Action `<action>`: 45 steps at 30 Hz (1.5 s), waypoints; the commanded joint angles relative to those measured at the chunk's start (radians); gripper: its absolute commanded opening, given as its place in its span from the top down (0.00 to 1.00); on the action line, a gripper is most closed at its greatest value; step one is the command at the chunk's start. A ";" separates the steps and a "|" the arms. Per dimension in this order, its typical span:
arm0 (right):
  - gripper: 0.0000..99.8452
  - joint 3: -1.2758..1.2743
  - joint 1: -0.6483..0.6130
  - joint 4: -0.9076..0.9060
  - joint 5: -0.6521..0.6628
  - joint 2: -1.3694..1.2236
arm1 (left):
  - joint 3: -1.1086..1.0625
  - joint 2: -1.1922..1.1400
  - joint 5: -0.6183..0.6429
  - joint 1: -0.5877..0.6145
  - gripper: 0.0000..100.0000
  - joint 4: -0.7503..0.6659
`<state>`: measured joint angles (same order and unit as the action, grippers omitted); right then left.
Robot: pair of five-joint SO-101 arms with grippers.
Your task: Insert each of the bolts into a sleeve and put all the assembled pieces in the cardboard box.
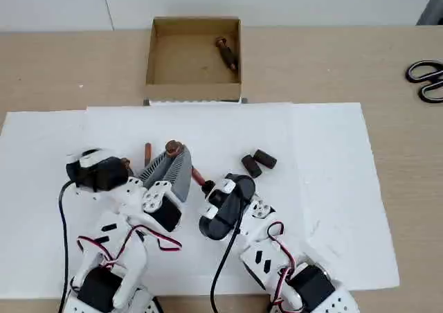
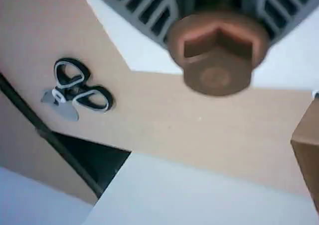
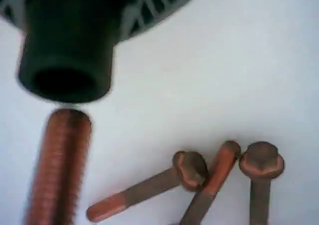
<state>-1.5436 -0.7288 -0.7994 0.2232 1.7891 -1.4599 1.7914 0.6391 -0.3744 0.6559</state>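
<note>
The fingers (image 1: 181, 173) of the left gripper (image 1: 172, 158) are closed on a bolt (image 1: 174, 147), which is gripped just below its head. The fingers (image 3: 149, 6) of the right gripper (image 3: 79, 6) are pinched around a black sleeve (image 3: 67, 51). Its open mouth is turned toward the threaded tip of the held bolt. Tip and mouth are just apart, and the bolt is not yet entered. Both parts are held above a white paper (image 1: 325, 188) that is spread on the table (image 1: 69, 64). Three loose bolts (image 3: 149, 185) are seen lying close together on the paper, two of them touching. Two loose sleeves (image 1: 258, 163) are laid side by side on the paper, near the right gripper. A box (image 1: 156, 50) is set just beyond the paper's far edge, and one assembled piece (image 1: 226, 53) is seen inside it, close to one wall. Scissors (image 1: 426, 79) are laid on the bare table, well apart from the box, on the right arm's side.
</note>
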 commanded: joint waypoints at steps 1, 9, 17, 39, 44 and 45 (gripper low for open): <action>1.00 0.055 -0.007 0.027 0.011 0.004 | 0.005 0.012 0.020 -0.002 0.99 -0.029; 1.00 0.048 -0.007 0.061 0.011 0.004 | 0.004 0.012 0.035 -0.052 0.99 -0.028; 1.00 0.048 -0.007 0.065 0.011 0.004 | 0.002 0.009 0.035 -0.074 0.99 -0.011; 1.00 0.057 -0.007 0.067 0.012 0.004 | -0.131 0.012 -0.193 -0.158 0.99 0.221; 1.00 0.057 -0.007 0.067 0.012 0.004 | -0.125 0.014 -0.313 -0.153 0.97 0.216; 1.00 0.057 -0.007 0.067 0.012 0.004 | -0.120 0.014 -0.330 -0.152 0.95 0.213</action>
<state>-1.5512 -0.7334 -0.7656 0.2248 1.7845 -1.5489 1.8098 0.3736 -0.5340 0.8569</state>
